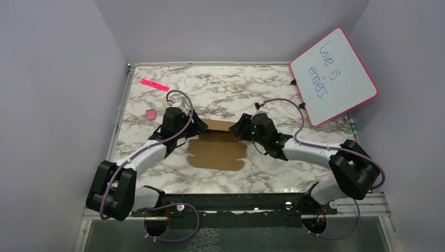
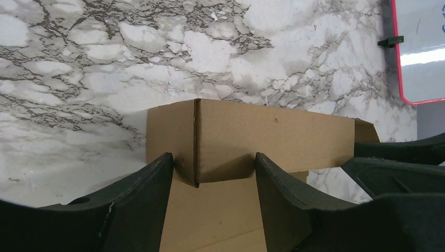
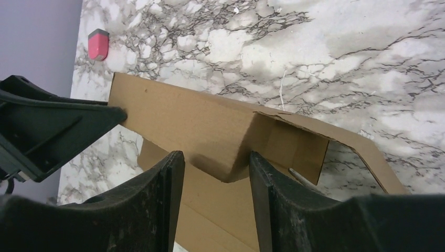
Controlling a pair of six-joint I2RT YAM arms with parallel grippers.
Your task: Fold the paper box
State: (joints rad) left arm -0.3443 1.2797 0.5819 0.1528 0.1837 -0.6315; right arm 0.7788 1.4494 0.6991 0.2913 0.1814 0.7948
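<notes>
The big marble counter (image 1: 294,89) carries everything. In the middle of it, between the two arms, lies the paper box (image 1: 218,152). Most of it is flat on the counter, but its far long wall (image 2: 273,136) stands up.

The left tool (image 2: 212,157) is at the left end of that wall. The right tool (image 3: 216,155) is at the right end. Each tool has its two fingers apart, with a corner of the box in the gap. I cannot tell if the fingers (image 2: 152,199) press on the card or only sit next to it.

The job right now looks like making the two corners. To do it well, I think both tools should work together and go slow, so the wall does not tip over. The left side flap (image 2: 170,126) should bend right along the crease (image 2: 196,142), not beside it, or the card may wrinkle. The right side flap (image 3: 294,147) looks more open and slanted, so that end may need more help. Squeeze softly, because thin card squashes. The bottom should lie flat on the counter and not slide.

The little pink eraser (image 3: 98,44) is well apart from the box and not in the way.
</notes>
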